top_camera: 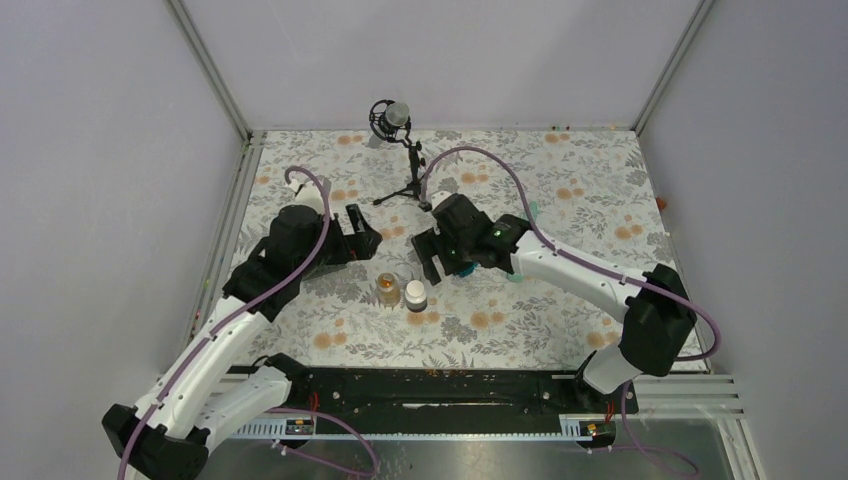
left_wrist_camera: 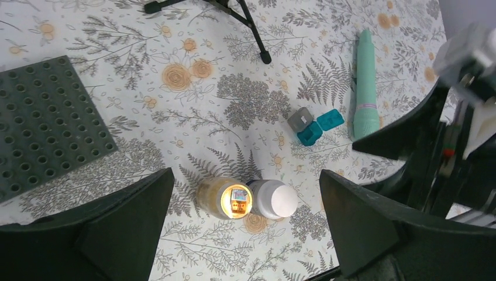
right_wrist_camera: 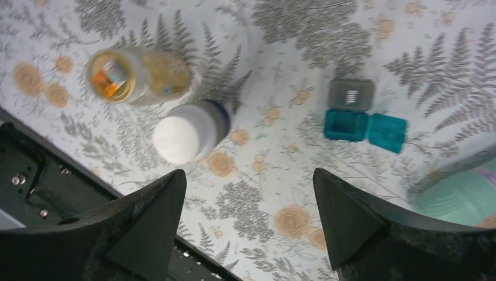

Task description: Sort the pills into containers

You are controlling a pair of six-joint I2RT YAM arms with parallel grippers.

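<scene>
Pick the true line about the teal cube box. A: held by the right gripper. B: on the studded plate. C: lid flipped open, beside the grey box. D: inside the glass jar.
C: the teal box shows its hollow with the lid folded out flat, right beside the grey box.

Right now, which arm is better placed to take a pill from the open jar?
Right, probably. The left gripper, open, is held higher, behind and to the left of the jar, with nothing between its fingers. The right gripper, also open, is centred nearer the white-capped bottle, which stands between it and the jar.
</scene>
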